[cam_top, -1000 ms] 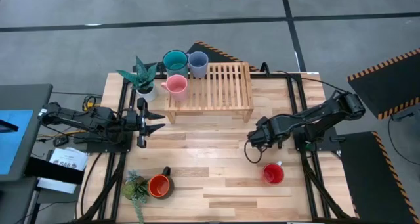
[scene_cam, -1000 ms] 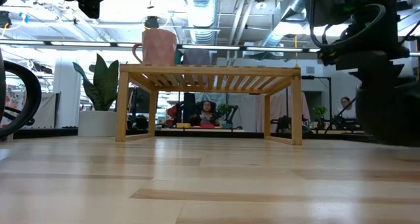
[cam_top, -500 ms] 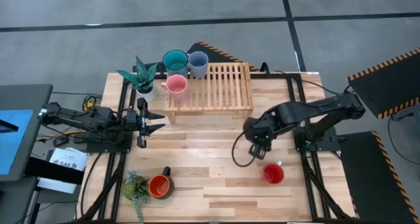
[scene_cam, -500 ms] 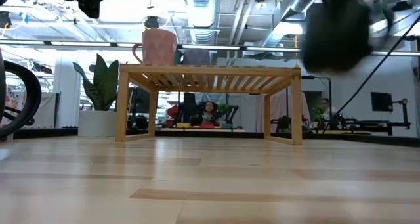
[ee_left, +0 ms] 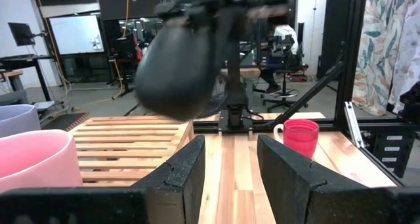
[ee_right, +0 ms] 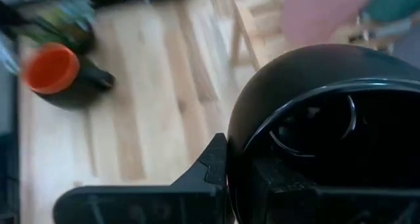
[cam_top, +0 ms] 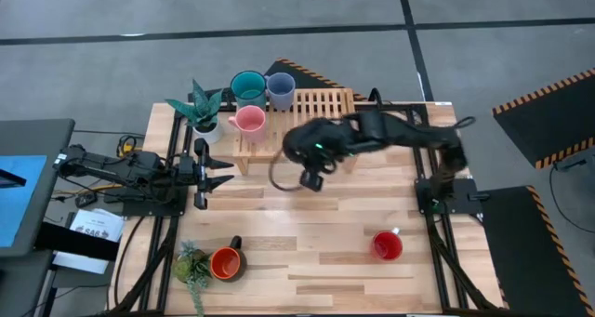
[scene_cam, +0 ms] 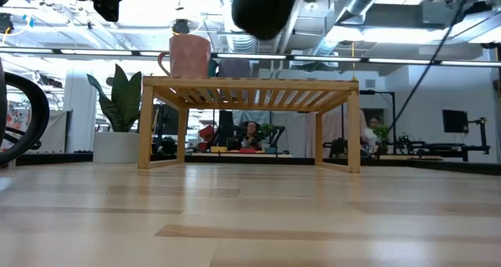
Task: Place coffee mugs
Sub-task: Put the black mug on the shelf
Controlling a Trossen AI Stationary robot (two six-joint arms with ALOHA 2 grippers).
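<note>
Black mug clamped in right gripper, carried in air near rack's front edge. Next: set down on rack beside pink mug. Left gripper open, empty, waiting at table's left edge.

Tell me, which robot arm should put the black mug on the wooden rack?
Probably the right. Its gripper already holds the black mug beside the wooden rack. The left gripper waits empty by the table's edge.
</note>
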